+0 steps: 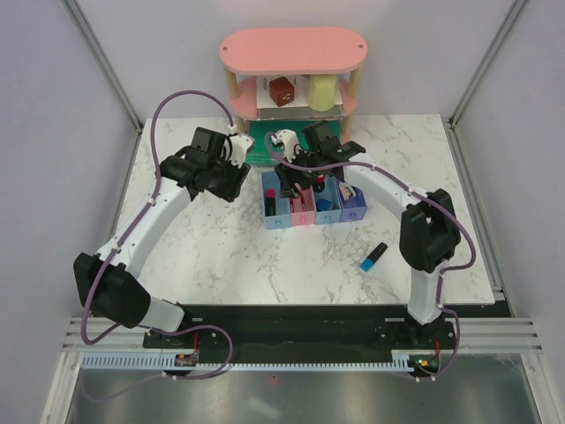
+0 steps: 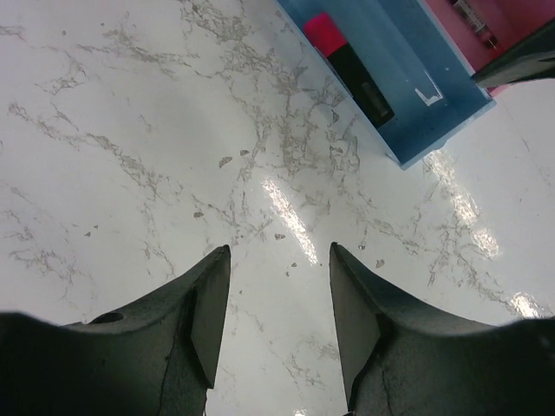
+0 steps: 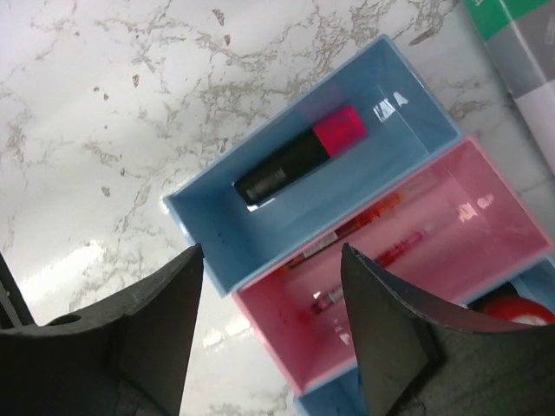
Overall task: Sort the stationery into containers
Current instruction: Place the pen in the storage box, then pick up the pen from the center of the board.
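Hovering over the row of four joined containers (image 1: pixel 303 216) near the middle of the table's (image 1: pixel 221 256) far edge, the right gripper (image 3: pixel 270 256) hangs with its fingers spread apart and nothing between them. Below it, the light blue bin (image 3: pixel 399 143) at the row's left end holds the pink-ended highlighter (image 3: pixel 299 156), lying lengthwise. The pink bin (image 3: pixel 486 217) beside it holds the thin red pen (image 3: pixel 347 230), and a red-black round piece (image 3: pixel 507 308) shows in the next bin along. The left gripper (image 2: pixel 277 251) waits just left of the row, over bare marble, its fingers likewise parted and empty. Out on the table, well apart from the bins and toward the right edge, lies the blue-ended highlighter (image 1: pixel 373 256), not yet sorted. It looks like a light, stiff plastic stub with a smooth rounded barrel, likely to roll or squirt out of a pinch taken near either end. The safest hold appears to be across the black barrel at mid-length, jaws square to its long axis, and the right arm is the nearer. The green book (image 3: pixel 520 13) and the pink shelf (image 1: pixel 291 49) at the far edge are no part of the job.
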